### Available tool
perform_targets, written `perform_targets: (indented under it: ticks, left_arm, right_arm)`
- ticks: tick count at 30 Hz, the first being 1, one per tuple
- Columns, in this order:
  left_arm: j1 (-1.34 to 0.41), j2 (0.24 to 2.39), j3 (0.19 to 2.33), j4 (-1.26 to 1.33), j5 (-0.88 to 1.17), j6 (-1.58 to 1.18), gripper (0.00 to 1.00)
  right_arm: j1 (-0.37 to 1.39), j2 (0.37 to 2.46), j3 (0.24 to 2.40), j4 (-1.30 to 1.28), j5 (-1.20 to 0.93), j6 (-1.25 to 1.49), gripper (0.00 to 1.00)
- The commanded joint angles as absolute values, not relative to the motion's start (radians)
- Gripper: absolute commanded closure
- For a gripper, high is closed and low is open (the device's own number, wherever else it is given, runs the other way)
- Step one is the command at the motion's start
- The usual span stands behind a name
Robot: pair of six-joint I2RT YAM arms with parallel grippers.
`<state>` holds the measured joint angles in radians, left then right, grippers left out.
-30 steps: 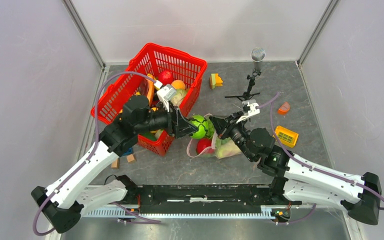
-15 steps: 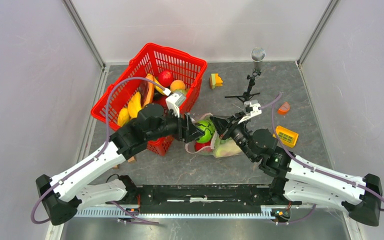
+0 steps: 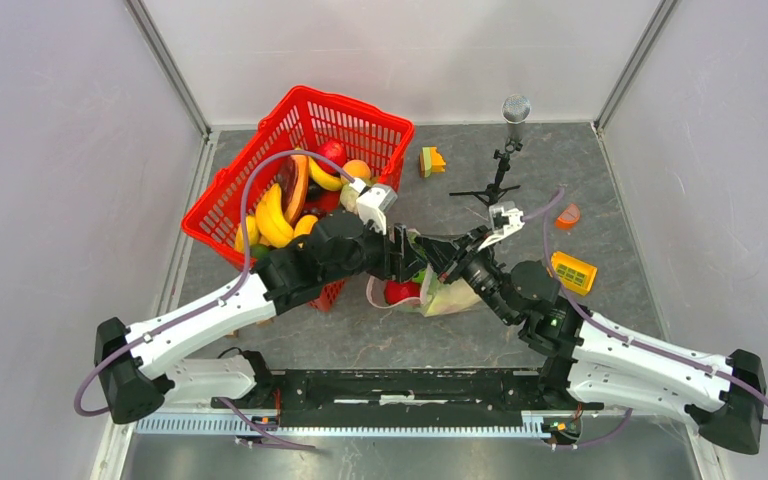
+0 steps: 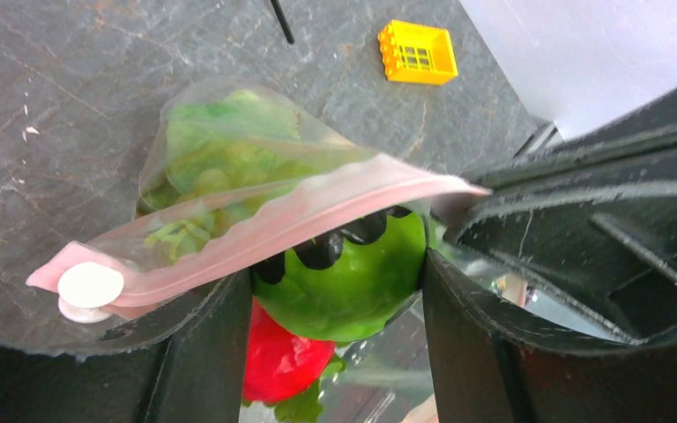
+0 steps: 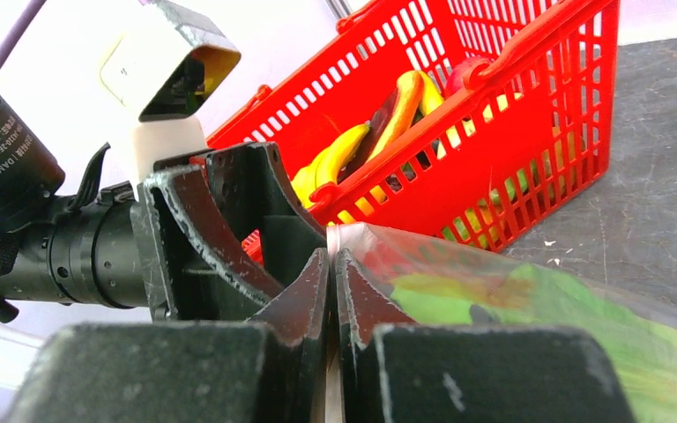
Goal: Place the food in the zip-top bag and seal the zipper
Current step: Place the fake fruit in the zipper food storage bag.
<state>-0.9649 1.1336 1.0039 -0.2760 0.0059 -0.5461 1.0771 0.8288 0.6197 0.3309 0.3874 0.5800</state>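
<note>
My left gripper (image 4: 335,264) is shut on a round green melon (image 4: 353,286) with black stripes, held in the mouth of the clear zip-top bag (image 4: 229,150). The pink zipper (image 4: 273,220) crosses just above the melon, its white slider (image 4: 90,286) at the left end. Leafy lettuce (image 4: 207,163) and a round red fruit (image 4: 282,357) lie inside the bag. My right gripper (image 5: 332,264) is shut on the bag's upper edge and holds it up. From above, both grippers meet at the bag (image 3: 450,295), the left gripper (image 3: 412,262) close to the right gripper (image 3: 438,258).
A red mesh basket (image 3: 260,170) at back left holds bananas (image 3: 272,210) and other food. A microphone stand (image 3: 505,150) is behind the bag. A yellow block (image 3: 572,270), an orange slice (image 3: 567,215) and a yellow-green piece (image 3: 431,160) lie on the grey table.
My left arm has moved a little right and down, holding the green melon in the bag's mouth. The right gripper has kept its hold on the bag's edge.
</note>
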Motion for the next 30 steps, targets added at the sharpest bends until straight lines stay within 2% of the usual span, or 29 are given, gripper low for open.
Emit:
perform_targets:
  ticks: [1, 6, 12, 19, 22, 25, 30]
  left_arm:
    - [-0.983, 1.141, 1.024, -0.112, -0.097, -0.612, 0.51]
    - [-0.985, 1.175, 0.957, 0.112, -0.016, -0.711, 0.5]
    - [-1.008, 1.263, 0.979, 0.071, -0.052, -0.662, 0.45]
    - [-1.019, 1.247, 0.961, 0.114, 0.034, -0.602, 0.11]
    - [-1.02, 1.231, 0.991, 0.044, 0.076, -0.556, 0.03]
    - [-1.019, 1.212, 1.002, -0.008, 0.093, -0.526, 0.08]
    - [-1.02, 1.199, 1.016, -0.084, 0.119, -0.495, 0.27]
  right_arm:
    - [1.078, 0.787, 0.601, 0.467, 0.343, 0.612, 0.93]
    - [1.078, 0.761, 0.575, 0.484, 0.365, 0.617, 0.93]
    - [1.077, 0.738, 0.557, 0.489, 0.385, 0.617, 0.93]
    - [1.077, 0.699, 0.545, 0.459, 0.448, 0.619, 0.92]
    - [1.077, 0.669, 0.53, 0.429, 0.505, 0.625, 0.92]
    - [1.076, 0.642, 0.521, 0.405, 0.547, 0.627, 0.91]
    - [1.076, 0.627, 0.519, 0.386, 0.56, 0.625, 0.91]
